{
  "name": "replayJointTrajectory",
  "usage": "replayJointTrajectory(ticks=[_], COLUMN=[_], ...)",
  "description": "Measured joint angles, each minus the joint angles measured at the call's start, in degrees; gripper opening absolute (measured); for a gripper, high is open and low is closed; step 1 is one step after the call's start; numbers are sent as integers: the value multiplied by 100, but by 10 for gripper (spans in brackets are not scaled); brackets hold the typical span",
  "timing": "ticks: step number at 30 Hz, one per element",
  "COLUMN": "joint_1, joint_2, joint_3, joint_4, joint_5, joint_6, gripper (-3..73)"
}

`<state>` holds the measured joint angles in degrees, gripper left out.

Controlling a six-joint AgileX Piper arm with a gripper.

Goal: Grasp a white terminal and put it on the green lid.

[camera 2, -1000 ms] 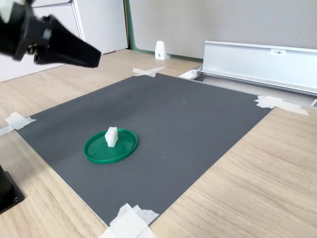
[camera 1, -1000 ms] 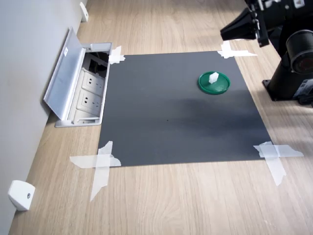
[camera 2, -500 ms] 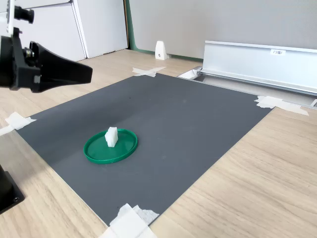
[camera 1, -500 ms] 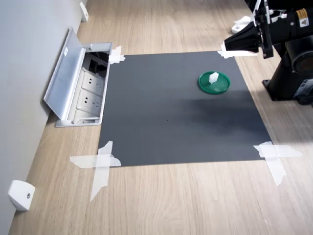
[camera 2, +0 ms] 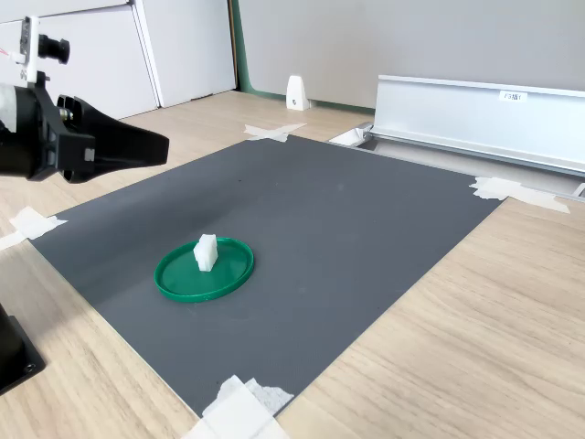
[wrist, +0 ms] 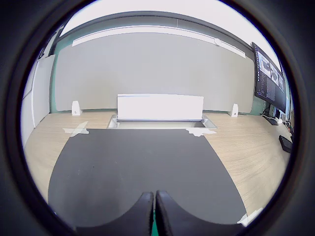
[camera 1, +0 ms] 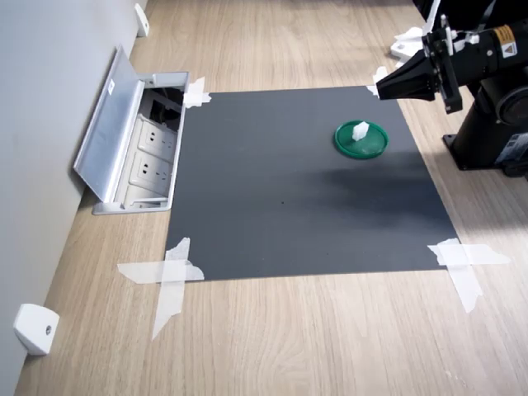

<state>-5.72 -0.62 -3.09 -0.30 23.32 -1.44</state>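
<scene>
The white terminal (camera 1: 360, 130) (camera 2: 206, 252) stands upright on the green lid (camera 1: 370, 146) (camera 2: 178, 279), which lies on the black mat in both exterior views. My gripper (camera 1: 381, 91) (camera 2: 163, 144) hovers above and beside the lid, apart from it, pointing level across the mat. Its black fingers (wrist: 145, 211) are pressed together with nothing between them. The wrist view shows neither the terminal nor the lid clearly.
The black mat (camera 1: 297, 181) is taped to a wooden table with white tape strips (camera 1: 169, 276). An open grey socket box (camera 1: 132, 144) (camera 2: 475, 110) sits at the mat's far edge from the arm. White wedge pieces (camera 1: 33, 328) (camera 2: 296, 92) stand by the wall. The arm base (camera 1: 495, 124) is beside the mat.
The gripper has drawn back toward the arm base and dropped lower, levelling out. The terminal and lid have not moved.
</scene>
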Motion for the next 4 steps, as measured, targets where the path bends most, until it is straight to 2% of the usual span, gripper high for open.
replayJointTrajectory(ticks=[4], joint_1=[0], joint_2=[0], joint_3=[5], joint_4=[0], joint_5=[5], joint_6=[0], gripper=[-7])
